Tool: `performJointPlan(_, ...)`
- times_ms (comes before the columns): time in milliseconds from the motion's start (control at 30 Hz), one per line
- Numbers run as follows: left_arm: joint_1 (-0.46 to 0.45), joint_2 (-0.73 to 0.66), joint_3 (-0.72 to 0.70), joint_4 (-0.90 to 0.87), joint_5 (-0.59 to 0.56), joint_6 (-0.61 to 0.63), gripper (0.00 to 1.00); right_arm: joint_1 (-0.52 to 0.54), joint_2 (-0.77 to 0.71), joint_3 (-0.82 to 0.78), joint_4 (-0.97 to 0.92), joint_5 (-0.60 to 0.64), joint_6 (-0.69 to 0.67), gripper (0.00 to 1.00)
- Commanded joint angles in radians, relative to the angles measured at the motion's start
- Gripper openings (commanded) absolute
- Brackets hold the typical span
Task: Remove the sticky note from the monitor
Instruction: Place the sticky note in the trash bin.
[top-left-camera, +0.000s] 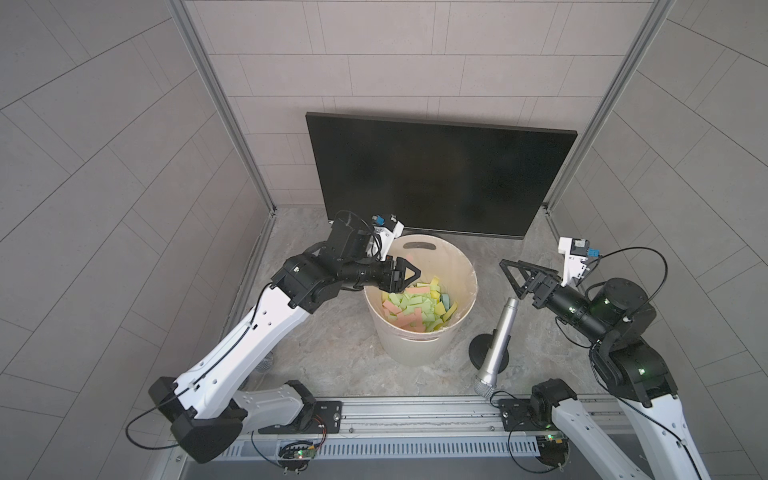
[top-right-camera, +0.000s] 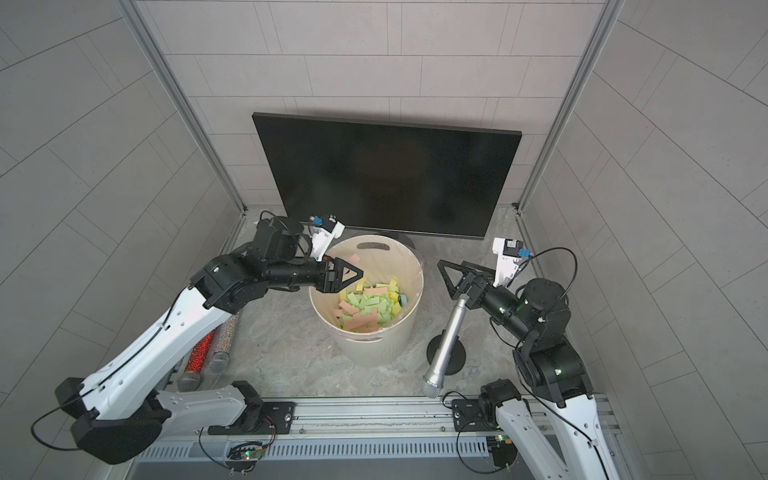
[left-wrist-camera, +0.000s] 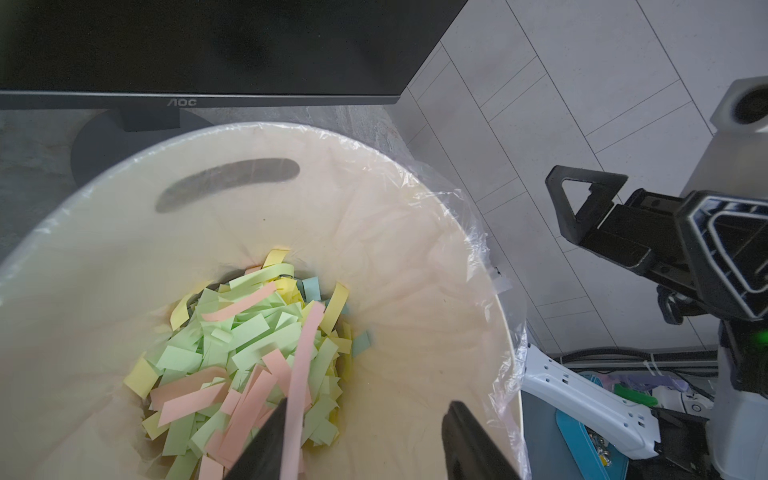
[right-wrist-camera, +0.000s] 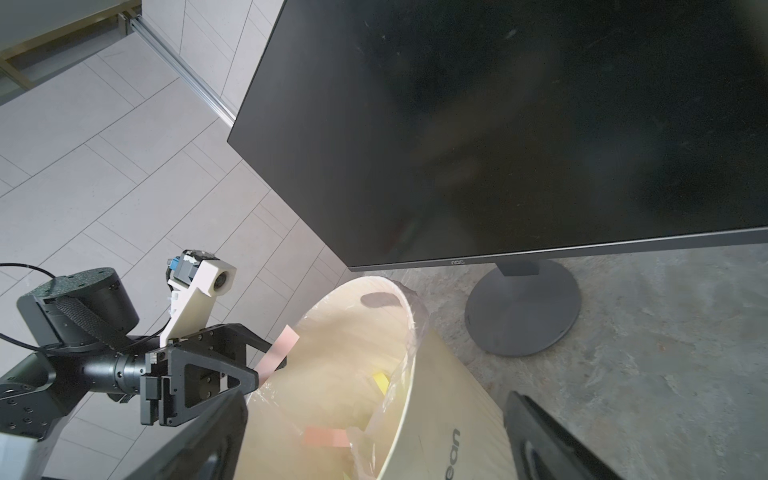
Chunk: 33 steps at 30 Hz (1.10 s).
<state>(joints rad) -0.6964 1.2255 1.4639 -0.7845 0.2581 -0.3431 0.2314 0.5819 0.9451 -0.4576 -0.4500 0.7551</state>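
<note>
**A:** Big dark monitor (top-left-camera: 436, 174) at the back, upright on its round stand, screen blank.

**B:** Right in front of it, the cream bucket (top-left-camera: 419, 345), plastic-lined and heaped with coloured paper strips (top-left-camera: 415, 309).

**A:** Left gripper (left-wrist-camera: 370, 405) hangs over the bucket's mouth, jaws parted!

**B:** Nothing pinched. The pink sticky note (left-wrist-camera: 301, 374) lies against one finger (left-wrist-camera: 266, 440) above the heap, apart from the screen.

**A:** Right gripper (top-left-camera: 509, 279) sits off beside the bucket, jaws spread wide, empty.
</note>
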Motion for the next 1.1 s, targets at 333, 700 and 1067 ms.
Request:
performJointPlan(333,-0.006,0.008,0.025,0.043,0.176,0.09,0.65,0.157,0.283,0.122,0.155,-0.164,0.099,1.0)
performJointPlan(700,-0.005,0.019,0.037,0.091,0.267,0.089,0.65,0.336,0.464,0.259,0.175,-0.099,0.058,0.79)
performJointPlan(1067,-0.004,0.012,0.036,0.101,0.279,0.09,0.65,0.366,0.523,0.245,0.219,-0.121,0.09,0.51)
